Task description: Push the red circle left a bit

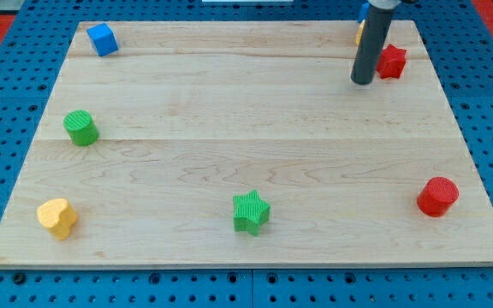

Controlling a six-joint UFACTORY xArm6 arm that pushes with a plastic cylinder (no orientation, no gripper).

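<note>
1. Worktop point(229, 111): pale wooden board on a blue perforated base. We use far for the view's top and near for the view's bottom.
2. Our rod comes down at the far right; our tip point(363, 82) rests on the board just left of the red star point(391, 62), close to it; we cannot tell if they touch.
3. Pincer: this arm carries none, only the rod, so we have no wide, narrow or holding state to record.
4. Task block: the red circle point(437, 196) stands at the near right of the worktop, close to the right edge, upright and alone. Our tip is well apart from it, far up the board and somewhat to its left.
5. Behind the rod, at the far edge, slivers of a blue and a yellow block show; shapes cannot be made out.
6. Other blocks:
   - blue cube point(102, 39), far left corner;
   - green circle point(81, 127), left side, mid-depth;
   - yellow heart point(57, 217), near left corner;
   - green star point(251, 211), near edge, about centre.
</note>
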